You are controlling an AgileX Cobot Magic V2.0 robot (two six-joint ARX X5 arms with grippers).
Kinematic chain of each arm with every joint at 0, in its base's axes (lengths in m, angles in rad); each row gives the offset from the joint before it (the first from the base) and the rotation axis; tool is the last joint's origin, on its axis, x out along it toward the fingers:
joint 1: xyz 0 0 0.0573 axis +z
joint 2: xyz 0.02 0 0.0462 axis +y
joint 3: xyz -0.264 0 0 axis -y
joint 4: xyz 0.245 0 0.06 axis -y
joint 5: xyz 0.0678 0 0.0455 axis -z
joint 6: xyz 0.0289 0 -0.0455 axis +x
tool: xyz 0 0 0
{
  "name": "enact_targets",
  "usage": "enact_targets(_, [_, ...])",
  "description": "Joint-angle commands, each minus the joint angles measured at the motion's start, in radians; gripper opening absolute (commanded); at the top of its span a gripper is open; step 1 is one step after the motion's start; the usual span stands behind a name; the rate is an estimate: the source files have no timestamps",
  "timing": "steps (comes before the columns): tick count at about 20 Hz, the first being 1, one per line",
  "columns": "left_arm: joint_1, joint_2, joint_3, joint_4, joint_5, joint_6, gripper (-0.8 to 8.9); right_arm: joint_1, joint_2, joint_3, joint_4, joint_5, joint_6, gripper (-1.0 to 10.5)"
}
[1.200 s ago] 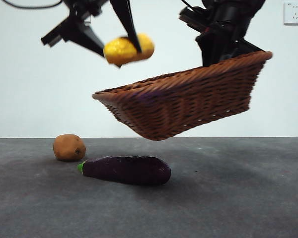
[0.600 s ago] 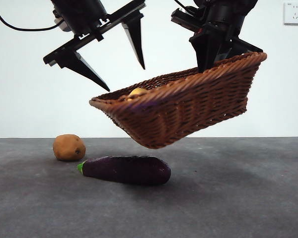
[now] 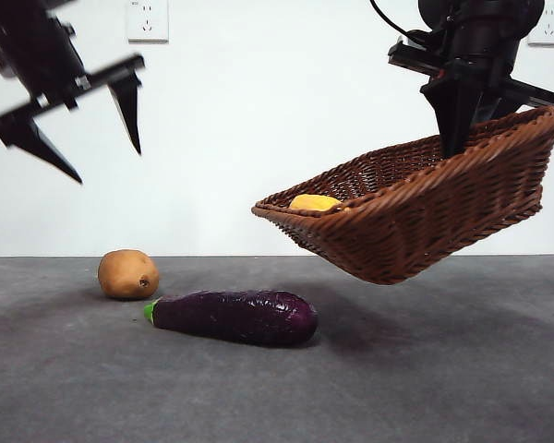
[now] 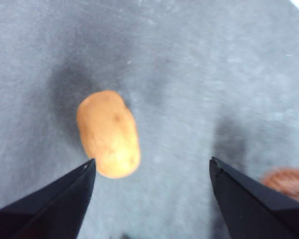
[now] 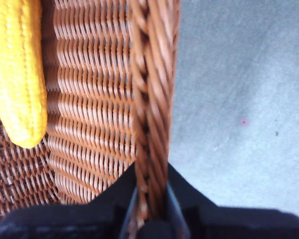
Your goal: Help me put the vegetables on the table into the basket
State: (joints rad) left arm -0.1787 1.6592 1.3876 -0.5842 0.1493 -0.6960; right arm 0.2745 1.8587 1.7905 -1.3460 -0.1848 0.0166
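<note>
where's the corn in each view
Front view: the corn lies in the low end of the tilted basket, only its top showing over the rim.
Left wrist view: not in it; only the potato and a basket edge show.
Right wrist view: the corn lies on the basket's woven floor.
Shared landmark: the basket's braided rim, gripped by the right claw.

The corn cob (image 3: 315, 202) lies in the tilted basket (image 3: 425, 221) held above the table (image 3: 425, 369), while the potato (image 3: 128, 274) sits on the table behind and left of the eggplant (image 3: 233, 317).
</note>
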Motion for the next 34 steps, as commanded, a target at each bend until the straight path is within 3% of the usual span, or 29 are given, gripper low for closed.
enact_targets(1, [0.003,0.084,-0.005,0.026,0.008,0.005,3.87,-0.011,-0.005,0.004,-0.019,0.011,-0.028,-0.2])
enact_targets(3, [0.003,0.149,-0.003,0.044,0.006,0.006,3.87,-0.021,-0.005,0.004,-0.023,0.018,-0.034,-0.2])
enact_targets(6, [0.003,0.221,0.002,0.094,-0.004,0.079,3.87,-0.024,-0.005,0.004,-0.026,0.02,-0.066,-0.2])
enact_targets(9, [0.003,0.265,0.036,0.08,-0.07,0.129,3.86,-0.027,-0.005,0.004,-0.024,0.021,-0.074,-0.2])
enact_targets(16, [-0.005,0.348,0.043,0.094,-0.071,0.12,3.85,-0.028,-0.005,0.004,-0.013,0.021,-0.098,-0.2])
enact_targets(17, [-0.005,0.349,0.043,0.101,-0.071,0.119,3.67,-0.028,-0.005,0.004,-0.011,0.021,-0.1,-0.2])
enact_targets(18, [-0.005,0.349,0.043,0.103,-0.071,0.116,2.78,-0.028,-0.005,0.004,-0.01,0.021,-0.1,-0.2])
enact_targets(20, [-0.009,0.349,0.043,0.097,-0.071,0.118,-0.27,-0.034,-0.005,0.004,-0.009,0.02,-0.1,-0.2])
enact_targets(24, [-0.01,0.34,0.055,0.073,-0.035,0.126,-0.08,-0.038,-0.005,0.004,-0.006,0.021,-0.099,-0.2])
enact_targets(27, [-0.01,0.325,0.138,-0.027,0.04,0.207,-0.08,-0.048,-0.005,0.004,0.022,0.021,-0.069,-0.2])
enact_targets(30, [-0.039,0.323,0.267,-0.224,0.099,0.313,-0.08,-0.048,-0.005,0.004,0.066,0.021,-0.003,-0.2])
enact_targets(34, [-0.138,0.268,0.325,-0.352,0.121,0.507,-0.08,-0.036,-0.005,0.004,0.095,0.021,0.082,-0.2])
